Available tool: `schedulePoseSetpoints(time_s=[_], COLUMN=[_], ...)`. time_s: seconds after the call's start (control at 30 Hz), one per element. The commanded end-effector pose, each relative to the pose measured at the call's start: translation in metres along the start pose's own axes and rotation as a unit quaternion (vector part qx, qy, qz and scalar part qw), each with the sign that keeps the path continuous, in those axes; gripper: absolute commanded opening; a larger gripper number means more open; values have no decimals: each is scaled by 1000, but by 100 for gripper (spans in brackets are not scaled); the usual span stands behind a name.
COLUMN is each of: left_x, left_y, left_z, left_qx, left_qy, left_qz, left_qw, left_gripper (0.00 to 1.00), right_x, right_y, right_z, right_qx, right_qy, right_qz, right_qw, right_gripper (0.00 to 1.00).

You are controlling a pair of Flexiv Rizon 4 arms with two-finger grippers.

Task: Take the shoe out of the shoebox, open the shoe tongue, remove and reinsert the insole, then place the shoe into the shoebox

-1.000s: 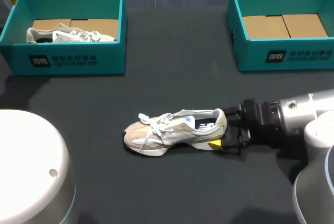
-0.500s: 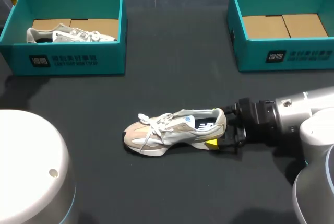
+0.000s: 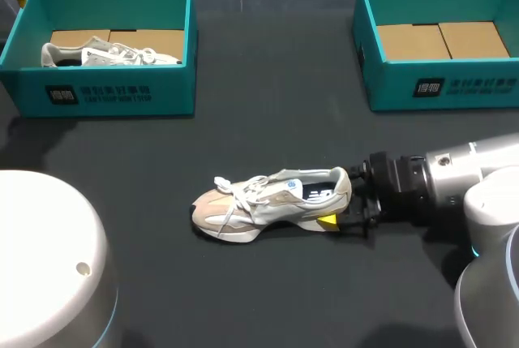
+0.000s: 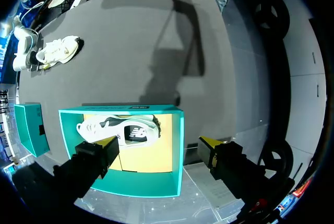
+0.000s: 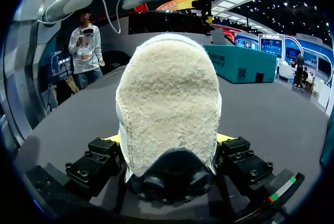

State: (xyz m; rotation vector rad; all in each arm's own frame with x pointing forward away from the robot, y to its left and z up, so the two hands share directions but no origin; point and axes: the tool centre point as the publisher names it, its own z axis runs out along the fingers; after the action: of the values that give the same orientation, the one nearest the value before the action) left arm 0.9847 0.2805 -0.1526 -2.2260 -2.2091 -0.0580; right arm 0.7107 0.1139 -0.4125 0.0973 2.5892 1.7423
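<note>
A beige and white shoe [image 3: 268,202] stands upright on the dark table, toe toward the left. My right gripper [image 3: 345,198] comes in low from the right and straddles its heel. In the right wrist view the fuzzy heel [image 5: 167,104] fills the gap of the right gripper [image 5: 168,140], and the yellow-tipped fingers [image 5: 112,140] stand open close beside it. My left gripper [image 4: 159,153] hangs open high above the left teal shoebox [image 4: 177,151], which holds a second white shoe [image 4: 117,130].
The left shoebox [image 3: 105,92] stands at the far left with the second shoe [image 3: 105,54] inside. A second teal box [image 3: 442,84] at the far right shows only its cardboard floor. My left arm's white base [image 3: 49,267] fills the near left corner.
My right arm has slid a little to the left, bringing its fingers further around the shoe's heel. The shoe and the left arm have stayed put.
</note>
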Motion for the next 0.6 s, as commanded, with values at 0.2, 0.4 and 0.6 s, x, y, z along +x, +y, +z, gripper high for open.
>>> schedulePoseSetpoints(time_s=[0.2, 0.4, 0.6], left_x=[1, 1, 1], left_y=[-1, -1, -1], left_z=[0, 0, 0], left_qx=[-1, -1, -1], left_qy=[1, 1, 1], left_qz=[1, 1, 1], left_qw=[1000, 1000, 1000], left_gripper=[100, 100, 100], right_x=[-1, 0, -1], right_y=[1, 1, 0], right_z=[3, 2, 1], right_qx=[8, 10, 9], right_qy=[-11, -14, -16], right_qz=[0, 4, 6], right_qw=[1000, 1000, 1000], right_gripper=[0, 0, 0])
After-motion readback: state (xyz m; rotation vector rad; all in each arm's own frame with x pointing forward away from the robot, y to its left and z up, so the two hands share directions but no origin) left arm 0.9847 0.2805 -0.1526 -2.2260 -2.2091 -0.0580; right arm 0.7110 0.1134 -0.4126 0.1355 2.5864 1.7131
